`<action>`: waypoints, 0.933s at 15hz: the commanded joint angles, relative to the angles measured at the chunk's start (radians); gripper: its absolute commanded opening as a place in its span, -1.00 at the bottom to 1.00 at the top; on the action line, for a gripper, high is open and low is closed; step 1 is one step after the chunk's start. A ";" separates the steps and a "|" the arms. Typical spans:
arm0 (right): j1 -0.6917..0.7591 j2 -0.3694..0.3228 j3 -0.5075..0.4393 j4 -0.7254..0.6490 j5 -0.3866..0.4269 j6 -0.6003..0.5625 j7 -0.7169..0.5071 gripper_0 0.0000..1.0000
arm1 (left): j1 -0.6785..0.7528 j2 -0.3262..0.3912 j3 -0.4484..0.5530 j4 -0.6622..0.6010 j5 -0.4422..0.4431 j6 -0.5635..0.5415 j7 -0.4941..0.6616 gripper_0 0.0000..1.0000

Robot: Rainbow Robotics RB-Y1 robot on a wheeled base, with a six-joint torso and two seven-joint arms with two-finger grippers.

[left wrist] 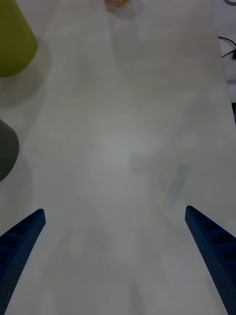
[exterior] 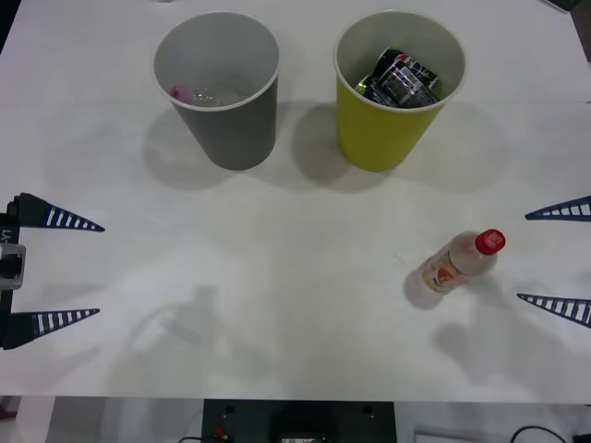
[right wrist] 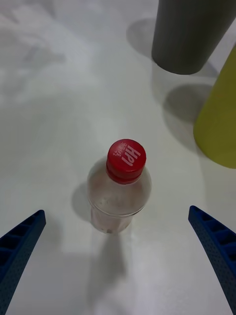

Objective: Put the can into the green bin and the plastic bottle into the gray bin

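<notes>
Already 1 half looks done: a crushed dark can (exterior: 399, 78) lies inside the green bin (exterior: 383, 138). Remaining: the plastic bottle (exterior: 457, 263) stands on the worktop (exterior: 277, 277), before the spread right gripper (exterior: 557, 258), for the gray bin (exterior: 231, 129). Left gripper (exterior: 66, 269) waits spread.

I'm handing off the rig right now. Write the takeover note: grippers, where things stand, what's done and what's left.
Right gripper: jaws open, empty, at the table's right edge, lined up on the plastic bottle.
Left gripper: jaws open, empty, parked at the left edge.
Plastic bottle: upright on the table, red cap on, in front of the green bin, touching nothing.
Green bin: already holds dark crushed cans.
Gray bin: left of the green one, with a clear pink-capped bottle inside.
Done: can step.
Left: grasp the plastic bottle and drop it in the gray bin.
</notes>
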 commanded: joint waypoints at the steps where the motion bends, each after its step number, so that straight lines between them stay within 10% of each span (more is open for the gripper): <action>1: 0.001 0.030 0.000 0.069 -0.027 -0.031 0.096 1.00 | 0.000 0.000 0.000 0.000 0.000 0.000 0.000 0.96; 14: -0.112 0.160 0.204 0.482 -0.285 -0.061 0.442 1.00 | 0.000 0.000 0.000 0.000 0.000 0.000 0.000 0.96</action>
